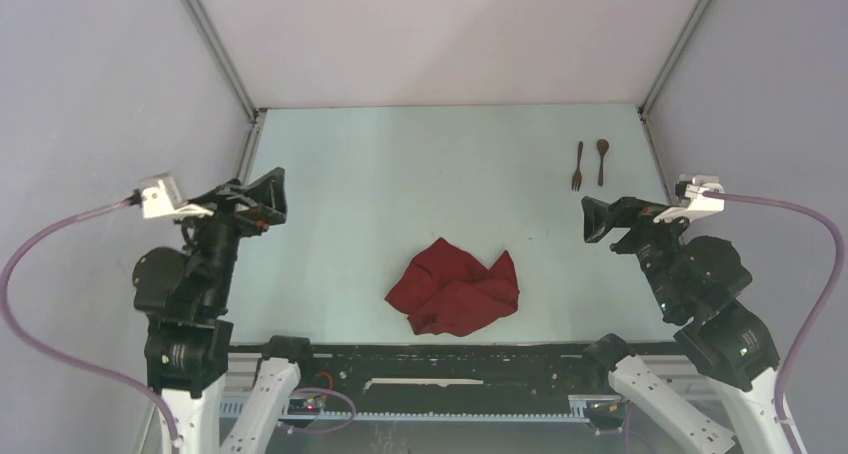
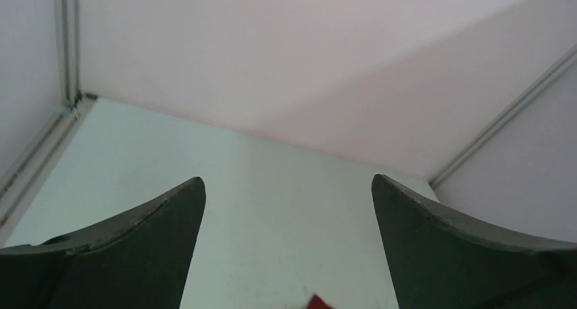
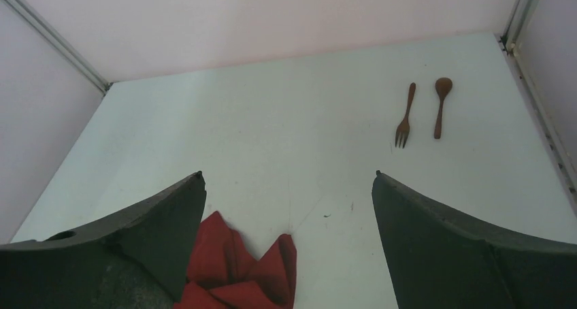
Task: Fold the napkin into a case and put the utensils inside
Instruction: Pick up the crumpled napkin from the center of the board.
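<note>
Flanking the near edge of the table (image 1: 400, 174), the left gripper (image 1: 268, 200) and right gripper (image 1: 597, 219) hang raised on either side, each with its jaws spread wide and nothing between them. By the look of things the task has not begun. The napkin (image 1: 455, 292) lies near the front centre of the table as a rumpled dark red heap with loose folds and corners sticking up, so it needs spreading flat before any folding into a case. The wooden fork (image 3: 405, 115) and spoon (image 3: 441, 105) lie side by side and apart, near the far right corner, well away from the cloth, waiting to be tucked in.
</note>
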Controlling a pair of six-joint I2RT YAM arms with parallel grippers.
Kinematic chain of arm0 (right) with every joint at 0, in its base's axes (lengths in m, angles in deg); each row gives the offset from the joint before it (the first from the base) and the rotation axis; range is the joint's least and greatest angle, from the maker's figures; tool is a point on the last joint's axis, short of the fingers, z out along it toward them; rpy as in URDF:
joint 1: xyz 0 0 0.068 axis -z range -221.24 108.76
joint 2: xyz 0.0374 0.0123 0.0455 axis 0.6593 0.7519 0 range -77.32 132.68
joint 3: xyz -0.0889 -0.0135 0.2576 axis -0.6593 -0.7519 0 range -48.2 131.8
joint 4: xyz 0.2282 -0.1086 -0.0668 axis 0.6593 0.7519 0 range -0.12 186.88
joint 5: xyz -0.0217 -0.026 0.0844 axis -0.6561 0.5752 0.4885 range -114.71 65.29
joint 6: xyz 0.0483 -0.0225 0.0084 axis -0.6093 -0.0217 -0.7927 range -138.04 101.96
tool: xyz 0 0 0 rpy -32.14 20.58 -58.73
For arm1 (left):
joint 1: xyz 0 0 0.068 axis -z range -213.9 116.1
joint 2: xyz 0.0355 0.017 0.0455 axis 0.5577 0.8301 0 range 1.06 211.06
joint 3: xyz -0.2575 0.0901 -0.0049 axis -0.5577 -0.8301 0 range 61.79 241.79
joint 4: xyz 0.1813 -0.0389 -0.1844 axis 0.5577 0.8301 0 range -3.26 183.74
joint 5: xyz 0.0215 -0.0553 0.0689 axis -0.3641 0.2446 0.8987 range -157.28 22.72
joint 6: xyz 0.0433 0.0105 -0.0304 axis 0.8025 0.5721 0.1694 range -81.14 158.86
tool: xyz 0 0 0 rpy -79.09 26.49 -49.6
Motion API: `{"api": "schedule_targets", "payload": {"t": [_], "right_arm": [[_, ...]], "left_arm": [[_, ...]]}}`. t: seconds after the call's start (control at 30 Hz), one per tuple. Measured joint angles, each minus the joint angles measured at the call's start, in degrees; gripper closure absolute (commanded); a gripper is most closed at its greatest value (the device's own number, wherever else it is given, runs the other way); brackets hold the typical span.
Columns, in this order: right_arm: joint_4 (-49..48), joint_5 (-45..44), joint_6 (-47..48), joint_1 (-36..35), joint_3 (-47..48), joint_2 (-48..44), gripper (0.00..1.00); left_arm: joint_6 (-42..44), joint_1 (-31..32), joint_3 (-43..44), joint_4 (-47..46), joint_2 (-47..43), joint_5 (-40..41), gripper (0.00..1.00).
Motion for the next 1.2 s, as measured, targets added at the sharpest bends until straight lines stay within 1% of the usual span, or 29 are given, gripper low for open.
{"api": "schedule_targets", "payload": {"t": [0.07,0.1,0.2,0.27,0.3,0.37,0.4,0.43,0.5,0.57,0.6,0.67,0.73,0.8,0.9,1.0,1.03,1.13,1.2], "right_arm": [[0.33,-0.37,-0.37,-0.09,0.0,0.39,0.0],[0.59,-0.68,-0.7,-0.09,0.0,0.68,0.0],[2.05,-1.84,-2.25,-0.11,0.0,2.27,0.0],[4.04,-1.97,-3.76,-0.13,0.04,4.17,0.0],[5.4,-1.77,-4.72,-0.13,0.09,5.4,0.0],[8.24,-0.24,-6.34,-0.11,0.15,8.09,0.0],[9.33,0.85,-7.1,-0.11,0.15,9.22,0.01],[10.69,2.54,-8.02,0.0,0.17,10.71,0.03],[12.11,7.63,-9.4,1.22,-0.39,13.51,0.04],[11.67,16.46,-10.34,4.0,-2.58,16.17,0.06],[11.21,21.97,-10.6,5.79,-4.63,17.97,0.08],[10.69,28.7,-11.19,7.87,-8.44,21.64,0.09],[9.05,33.75,-12.0,8.7,-13.07,25.7,0.12],[7.34,38.18,-12.98,8.61,-18.14,29.22,0.13],[5.55,41.13,-14.95,6.73,-22.47,33.2,0.13],[1.73,42.53,-17.14,4.94,-25.38,35.47,0.11],[0.2,42.97,-17.79,4.68,-26.36,35.89,0.11],[-5.01,44.06,-18.75,4.68,-28.76,37.35,0.13],[-7.58,44.15,-18.75,4.68,-29.05,39.12,0.18]], "left_arm": [[0.2,4.33,-0.52,1.66,1.66,2.64,0.0],[0.46,8.13,-0.66,3.13,2.95,5.57,0.0],[0.5,20.55,-0.96,7.37,7.52,14.4,0.0],[0.42,30.88,-1.51,10.43,11.93,21.79,0.0],[0.39,34.71,-2.16,11.56,14.25,24.11,0.0],[0.33,40.04,-4.44,12.72,18.43,25.35,0.0],[0.15,41.44,-6.16,12.66,20.2,24.2,0.0],[-0.2,42.25,-8.31,12.22,22.1,22.18,0.0],[-1.29,42.56,-12.92,11.26,24.76,16.76,0.0],[-2.91,41.51,-17.16,9.92,26.73,10.67,0.0],[-3.74,40.48,-18.91,8.83,27.61,7.78,0.0],[-5.18,38.6,-21.07,6.75,29.42,3.28,0.0],[-6.54,37.44,-22.6,4.26,31.63,0.07,0.0],[-7.74,37.16,-24.41,1.55,32.89,-1.99,0.0],[-9.18,36.7,-28.7,-2.1,33.44,-4.7,0.03],[-9.4,35.43,-31.82,-4.61,34.71,-6.4,0.06],[-9.55,34.86,-32.52,-5.38,35.28,-6.88,0.08],[-9.92,34.03,-33.79,-8.59,37.29,-8.26,0.21],[-10.36,34.03,-33.9,-10.6,38.47,-9.33,0.29]]}}
